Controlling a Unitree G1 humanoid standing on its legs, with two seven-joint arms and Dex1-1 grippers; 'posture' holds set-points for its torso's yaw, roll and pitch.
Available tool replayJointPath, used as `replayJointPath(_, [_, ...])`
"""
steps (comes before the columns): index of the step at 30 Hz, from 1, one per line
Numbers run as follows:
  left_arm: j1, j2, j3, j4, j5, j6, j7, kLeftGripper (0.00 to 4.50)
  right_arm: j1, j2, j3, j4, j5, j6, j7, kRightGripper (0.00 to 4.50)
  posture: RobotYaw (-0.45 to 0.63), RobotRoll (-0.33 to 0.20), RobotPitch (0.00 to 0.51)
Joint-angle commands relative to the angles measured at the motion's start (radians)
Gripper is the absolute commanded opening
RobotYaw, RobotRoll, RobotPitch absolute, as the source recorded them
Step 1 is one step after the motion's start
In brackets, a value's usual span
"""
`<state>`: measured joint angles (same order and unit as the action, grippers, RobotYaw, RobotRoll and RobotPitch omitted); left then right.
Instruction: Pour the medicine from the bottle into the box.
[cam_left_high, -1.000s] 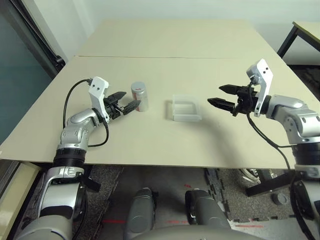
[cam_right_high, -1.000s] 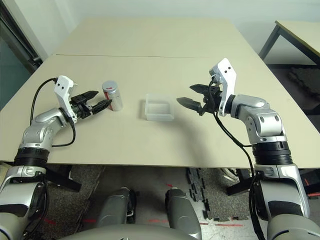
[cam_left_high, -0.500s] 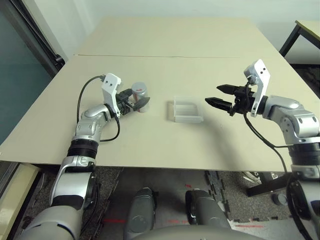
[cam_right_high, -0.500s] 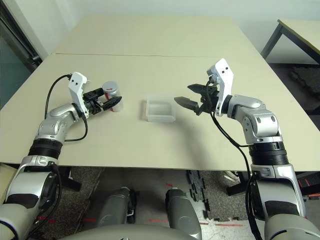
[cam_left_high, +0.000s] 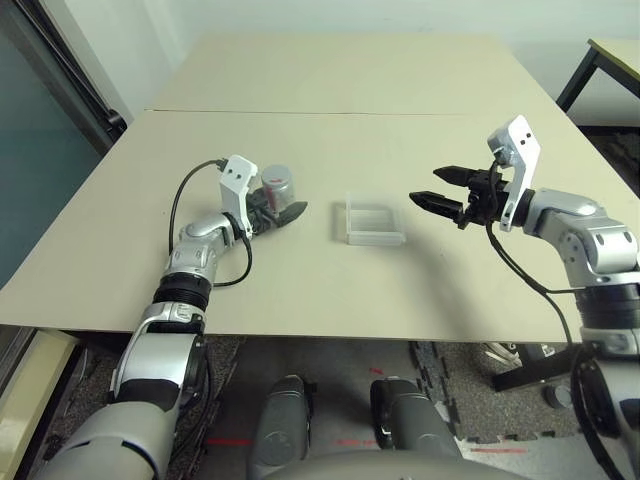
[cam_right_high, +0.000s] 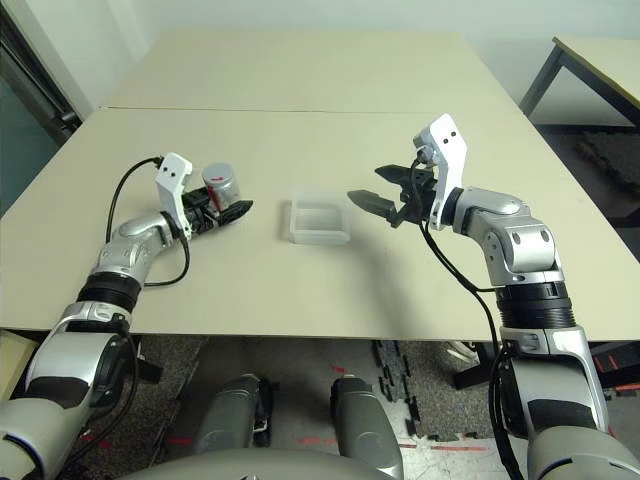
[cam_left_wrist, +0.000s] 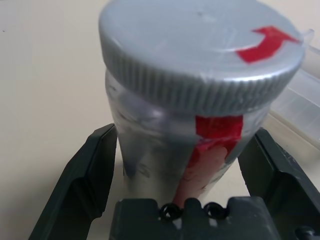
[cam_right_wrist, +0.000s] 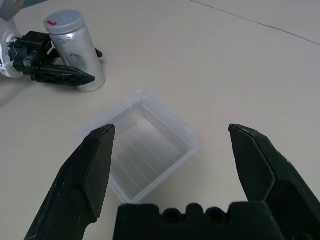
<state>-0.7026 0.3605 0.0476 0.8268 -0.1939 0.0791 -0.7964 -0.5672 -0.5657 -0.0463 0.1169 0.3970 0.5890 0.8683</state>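
Since the earlier frame, the left gripper (cam_left_high: 278, 214) has advanced rightward to the bottle (cam_left_high: 279, 190), which previously stood just beyond its fingertips; the bottle now stands between the two black fingers. At the left of the table (cam_left_high: 330, 90), the bottle stands upright, silver-grey with a red stripe down its side and a round grey cap (cam_left_wrist: 200, 55) bearing a red mark. In the left wrist view, one finger (cam_left_wrist: 85, 185) sits to one side of the bottle body and the other finger (cam_left_wrist: 275, 175) to the opposite side, each with a narrow gap of table showing beside it; the jaws are apart and bracket the bottle, and firm contact cannot be confirmed. A black cable (cam_left_high: 185, 195) loops from the wrist of the left arm.

To the right of the bottle, near the middle of the table, the box (cam_left_high: 374, 220) rests flat, clear and open-topped, well apart from the bottle. Its interior appears bare in the right wrist view; the medicine cannot be made out.

Further right, the right gripper (cam_left_high: 437, 190) hangs above the table just right of the box, pointing left toward it, jaws spread wide with nothing between them; it has not moved
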Motion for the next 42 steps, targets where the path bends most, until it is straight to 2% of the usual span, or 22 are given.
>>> replayJointPath(1, [-0.016, -0.003, -0.004, 0.028, 0.021, -0.013, 0.008, 3.50, -0.013, 0.004, -0.006, -0.012, 0.008, 0.006, -0.007, 4.50, 0.01, 0.000, 0.093])
replayJointPath(3, [-0.017, -0.004, -0.003, 0.029, 0.021, -0.021, 0.009, 2.77, -0.018, 0.004, -0.005, -0.008, 0.008, 0.006, -0.007, 4.50, 0.01, 0.000, 0.091])
replayJointPath(4, [-0.019, -0.003, -0.002, 0.022, 0.021, -0.033, 0.011, 2.68, -0.022, 0.004, -0.004, -0.006, 0.008, 0.005, -0.006, 4.50, 0.01, 0.000, 0.091])
replayJointPath(10, [-0.042, 0.015, 0.003, -0.054, -0.006, -0.008, -0.043, 2.68, -0.049, 0.008, -0.001, 0.008, 0.011, 0.008, 0.001, 4.50, 0.02, 0.000, 0.086])
replayJointPath(21, [-0.083, 0.137, -0.102, -0.369, -0.066, 0.253, -0.383, 2.68, -0.171, -0.019, 0.072, -0.035, 0.050, 0.102, 0.151, 4.50, 0.05, 0.000, 0.067])
replayJointPath(25, [-0.104, 0.129, -0.137, -0.434, -0.087, 0.318, -0.450, 2.68, -0.236, 0.014, 0.108, -0.061, 0.060, 0.113, 0.174, 4.50, 0.05, 0.000, 0.065])
replayJointPath(32, [-0.093, 0.099, -0.183, -0.497, -0.095, 0.331, -0.486, 2.68, -0.303, 0.079, 0.133, -0.098, 0.078, 0.140, 0.163, 4.50, 0.05, 0.000, 0.069])
replayJointPath(42, [-0.106, 0.074, -0.217, -0.492, -0.078, 0.305, -0.497, 2.68, -0.321, 0.134, 0.149, -0.136, 0.100, 0.185, 0.149, 4.50, 0.04, 0.000, 0.072])
